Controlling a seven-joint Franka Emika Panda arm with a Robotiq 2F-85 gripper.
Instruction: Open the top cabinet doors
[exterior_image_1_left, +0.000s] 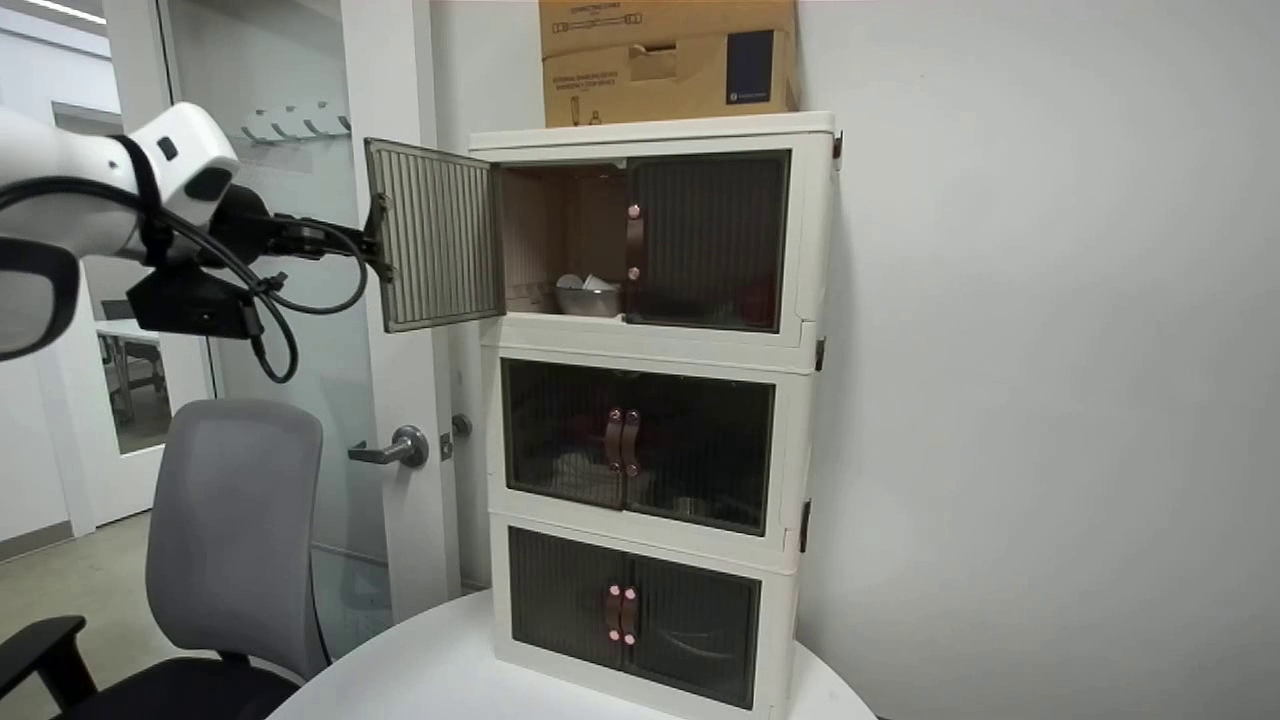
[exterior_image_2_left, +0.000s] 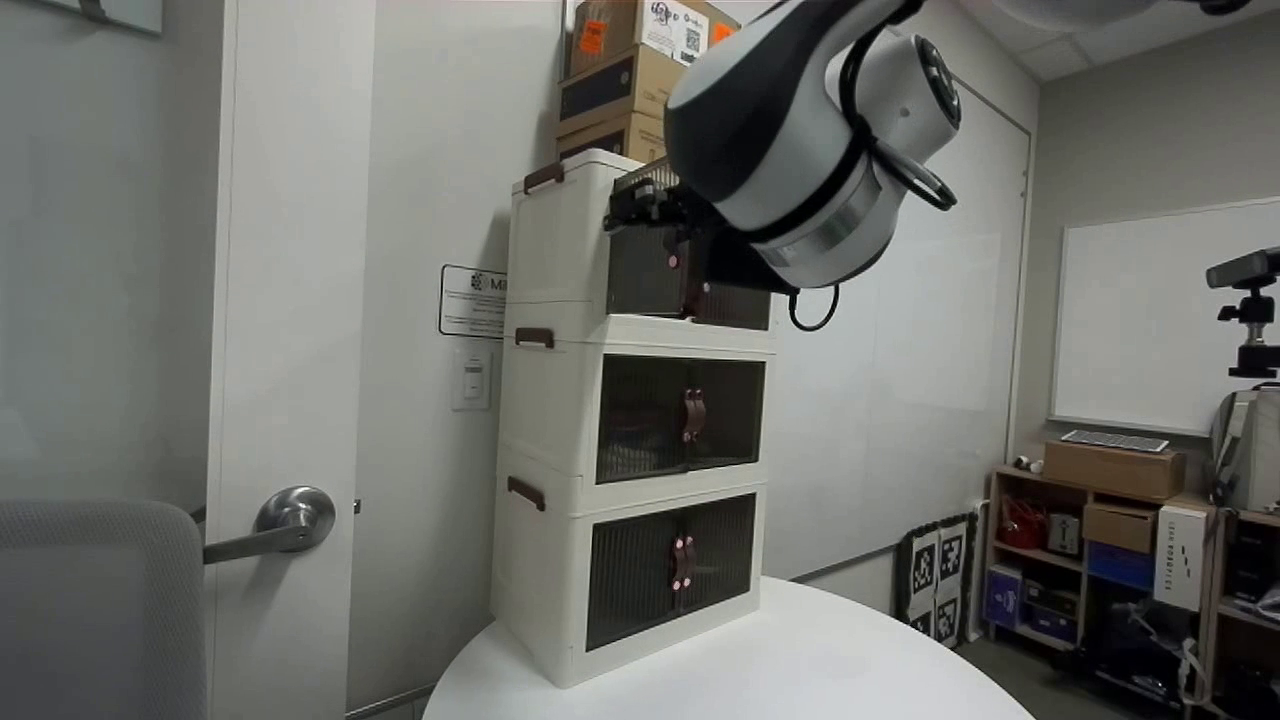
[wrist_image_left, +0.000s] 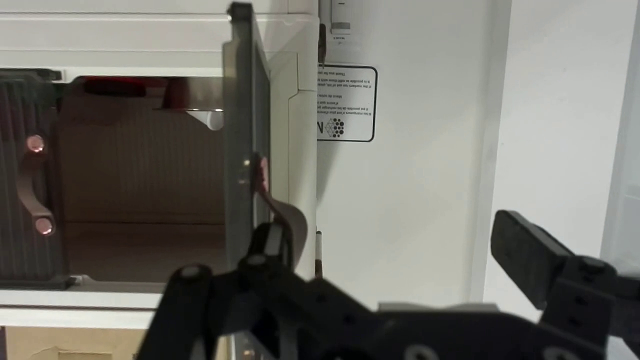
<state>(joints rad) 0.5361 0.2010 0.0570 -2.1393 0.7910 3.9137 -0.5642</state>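
The top cabinet doors are dark ribbed panels. The left door stands swung well out from the cabinet in an exterior view; its edge shows in the wrist view. The right door is shut and also shows in the wrist view. My gripper is at the open door's outer face. In the wrist view its jaws are wide apart. One finger sits between the open door and its strap handle; the other is free. In an exterior view, the gripper partly hides the top compartment.
A metal bowl with white items is inside the top compartment. Cardboard boxes sit on the cabinet top. The middle doors and bottom doors are shut. A chair and a glass room door stand beside the cabinet.
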